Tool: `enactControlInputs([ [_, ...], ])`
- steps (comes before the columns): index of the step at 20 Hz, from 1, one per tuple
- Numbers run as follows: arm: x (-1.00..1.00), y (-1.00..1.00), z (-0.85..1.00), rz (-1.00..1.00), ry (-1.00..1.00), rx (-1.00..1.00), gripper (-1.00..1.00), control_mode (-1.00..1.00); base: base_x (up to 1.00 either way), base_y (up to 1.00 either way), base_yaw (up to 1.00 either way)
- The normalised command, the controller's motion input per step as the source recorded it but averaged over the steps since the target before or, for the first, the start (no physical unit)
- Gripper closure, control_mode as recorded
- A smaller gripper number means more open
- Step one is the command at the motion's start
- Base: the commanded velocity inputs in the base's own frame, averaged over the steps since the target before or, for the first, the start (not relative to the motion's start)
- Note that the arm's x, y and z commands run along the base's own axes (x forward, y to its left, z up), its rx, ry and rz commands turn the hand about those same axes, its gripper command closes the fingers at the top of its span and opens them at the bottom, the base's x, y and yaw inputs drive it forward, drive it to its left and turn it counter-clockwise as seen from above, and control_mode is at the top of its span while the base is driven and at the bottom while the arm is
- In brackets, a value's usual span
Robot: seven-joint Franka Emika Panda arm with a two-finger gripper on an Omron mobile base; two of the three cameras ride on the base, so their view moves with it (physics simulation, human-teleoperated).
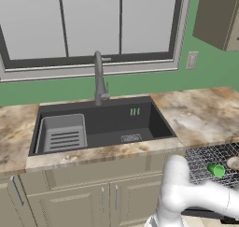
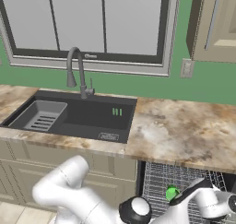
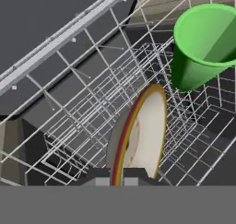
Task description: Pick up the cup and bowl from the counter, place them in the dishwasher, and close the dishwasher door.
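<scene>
The dishwasher stands open under the counter [image 2: 184, 131], its grey wire rack [image 2: 156, 181] pulled out. The bright green cup [image 3: 203, 43] sits in the rack, open end up and tilted; it also shows as the cup [image 1: 215, 170] and the cup [image 2: 172, 192]. My gripper [image 3: 117, 177] is shut on the rim of the pale beige bowl [image 3: 143, 131], which hangs on edge just over the rack wires, beside the cup and apart from it. At the right edge of the left base view the bowl [image 1: 235, 163] shows next to the cup. A flat dark grey panel [image 3: 37, 15] lies beyond the rack.
A dark sink [image 1: 102, 125] with a grey insert basket [image 1: 62, 133] and a tall faucet [image 1: 99, 79] is cut into the counter left of the dishwasher. Beige cabinet doors [image 1: 84, 202] run below it. A wall cabinet [image 2: 214, 25] hangs at the upper right.
</scene>
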Motion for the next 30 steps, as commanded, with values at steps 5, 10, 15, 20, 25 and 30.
enactControlInputs([
  [5,0.0,-0.01,-0.56,0.04,0.0,0.0,1.0,-1.0,0.0,0.0,0.0],
  [10,0.0,0.0,-0.61,0.05,0.0,0.0,1.0,-1.0,0.0,0.0,0.0],
  [15,0.0,0.0,-0.57,0.05,0.0,-0.01,1.0,-1.0,0.0,0.0,0.0],
  [20,0.0,0.0,-0.68,0.05,0.0,-0.01,1.0,-1.0,0.0,0.0,0.0],
  [25,-0.2,0.0,-1.0,0.09,-0.05,-0.05,-1.0,-1.0,0.0,0.0,0.0],
  [30,-0.17,0.0,-0.95,0.09,-0.06,-0.07,-1.0,-1.0,0.0,0.0,0.0],
])
